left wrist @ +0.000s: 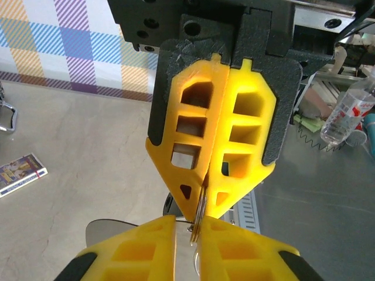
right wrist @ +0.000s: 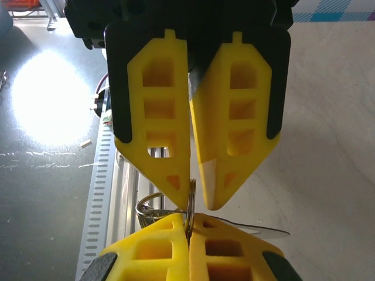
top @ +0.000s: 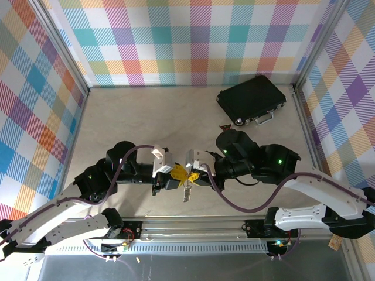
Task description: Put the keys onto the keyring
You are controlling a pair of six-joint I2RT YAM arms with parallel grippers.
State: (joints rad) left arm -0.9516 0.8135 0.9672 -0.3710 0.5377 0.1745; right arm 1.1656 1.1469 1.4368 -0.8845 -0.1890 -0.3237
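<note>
Near-edge centre, 6 o'clock: left gripper (top: 179,172) and right gripper (top: 192,175), tip to tip.
Left claw: still closing on thin silver wire keyring (left wrist: 200,206).
Right claw: closed on same ring.
Keys: flat silver key (top: 186,193) hangs beneath the tips; count unclear.
Top view: one black rectangular case (top: 252,99), 1 o'clock.
Left wrist view: one small patterned card (left wrist: 20,172), 9 o'clock.

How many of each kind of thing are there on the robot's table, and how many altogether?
grippers: 2, the left gripper and the right gripper
keyring: 1
key: 1 that I can make out; more may be hidden
black case: 1
patterned card: 1
Total: 6
</note>
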